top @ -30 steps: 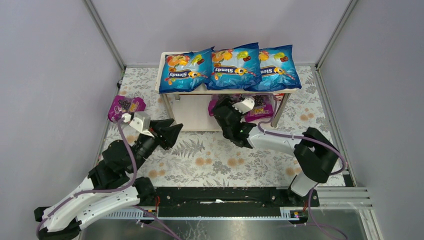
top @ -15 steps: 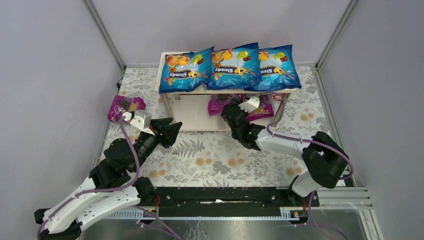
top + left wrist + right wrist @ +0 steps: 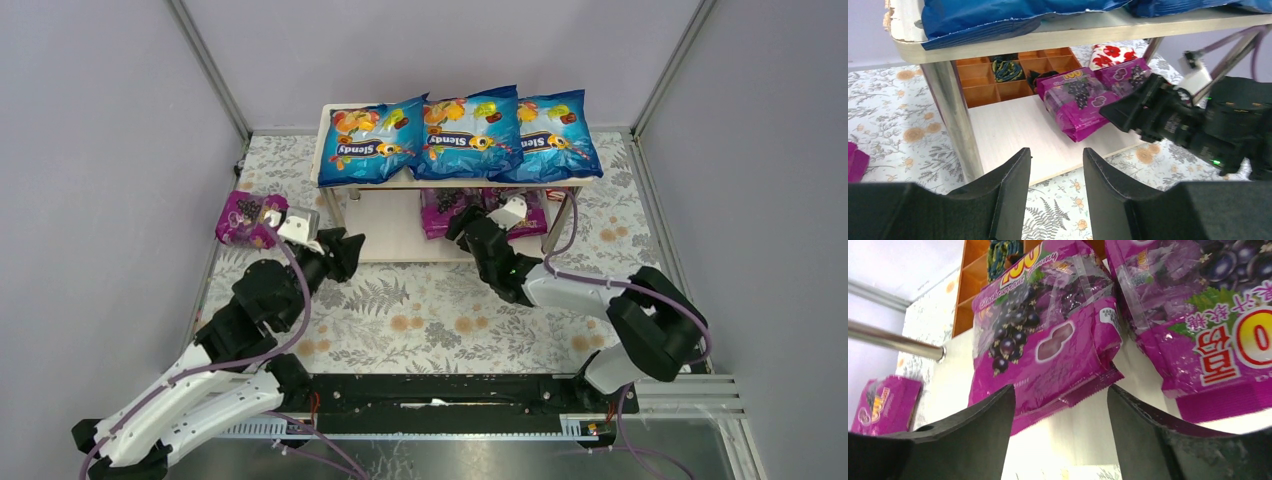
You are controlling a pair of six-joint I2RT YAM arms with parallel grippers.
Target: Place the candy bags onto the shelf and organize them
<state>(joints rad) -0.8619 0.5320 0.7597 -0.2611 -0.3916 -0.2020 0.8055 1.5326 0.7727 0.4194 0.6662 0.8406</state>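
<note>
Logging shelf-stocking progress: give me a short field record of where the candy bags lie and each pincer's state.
shelf top board: three blue bags, side by side
shelf lower board: two magenta bags
off shelf: one magenta bag on the table, left of the shelf
left pincer: open, empty
right pincer: open, empty, facing the lower-board bags

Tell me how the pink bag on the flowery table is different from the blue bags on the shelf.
The pink bag is smaller, with dark berries; the blue bags are bigger, with orange and yellow fruit. The pink bag lies on the table, beside the shelf; the blue bags sit in a row on its top board. Both are shiny candy bags.
</note>
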